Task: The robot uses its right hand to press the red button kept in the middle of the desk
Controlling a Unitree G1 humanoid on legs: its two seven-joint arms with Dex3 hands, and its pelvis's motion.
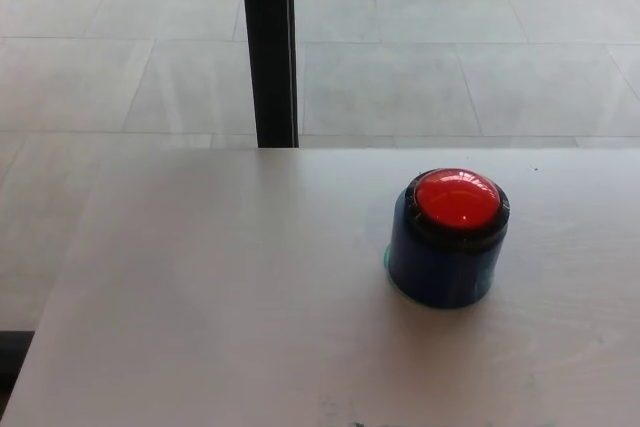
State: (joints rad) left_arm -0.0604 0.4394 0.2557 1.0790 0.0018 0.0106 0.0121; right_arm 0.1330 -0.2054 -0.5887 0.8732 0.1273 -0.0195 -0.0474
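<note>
A round red button (457, 198) with a domed glossy top sits in a black ring on a dark blue cylindrical base (440, 267). It stands on the pale desk (220, 297), right of the middle of the head view. Neither of my hands nor any part of my arms shows in the picture.
The desk's far edge runs across the picture at about mid height, and its left edge slants down to the lower left. A black vertical post (268, 47) rises behind the far edge. Grey tiled floor (450, 57) lies beyond.
</note>
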